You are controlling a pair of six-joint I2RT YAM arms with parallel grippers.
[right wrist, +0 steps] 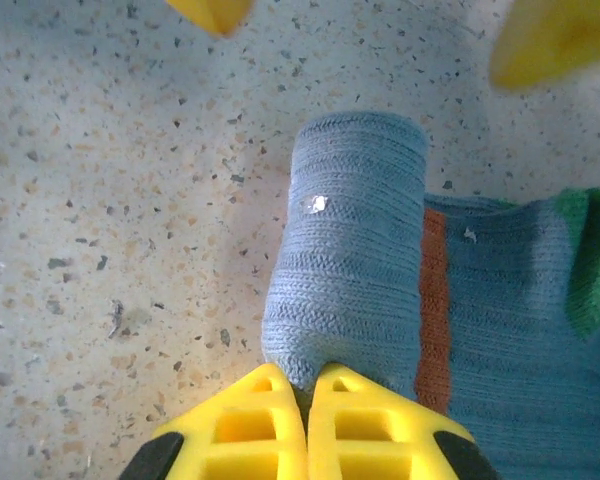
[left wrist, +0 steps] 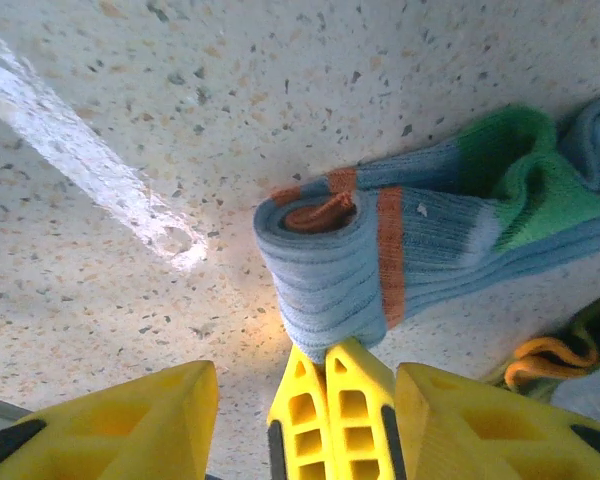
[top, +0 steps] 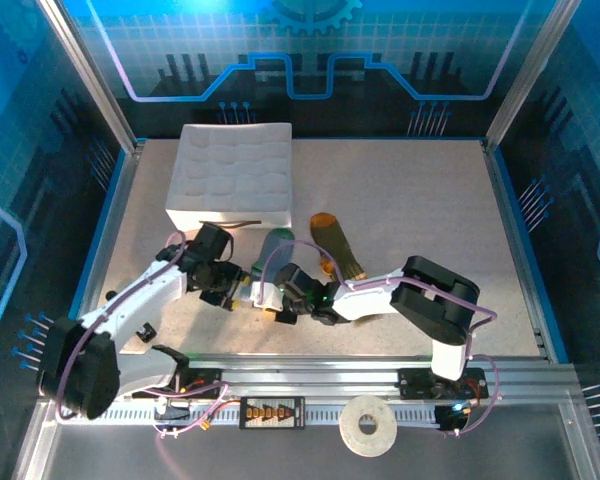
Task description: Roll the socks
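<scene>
grey-blue sock (left wrist: 420,230): on table (left wrist: 180,100), front centre; cuff end rolled; long axis near-to-far, green toe toward tray (top: 230,175) | right gripper (right wrist: 308,385): clenched, tips against roll's end | left gripper (right wrist: 380,30): released, fingers spread, off the sock

socks: 2 – blue sock (left wrist: 330,270), olive sock (top: 340,250) | tray (top: 230,165): 1 | arms: 2 – left arm (top: 145,295), right arm (top: 435,300) | tape roll (top: 368,427): 1 | table (top: 410,200): 1

**Enclosed robot lab work cell.**
L arm (top: 150,290) & R arm (top: 420,300) fixed to an alum. extrusion rail (top: 310,375) at near edge of a speckled bench (top: 410,200). Metal frame post (top: 533,75) at rear corner; blue translucent panels (top: 180,40) as walls, w/ gear graphic (top: 315,10) on the rear one.
</scene>
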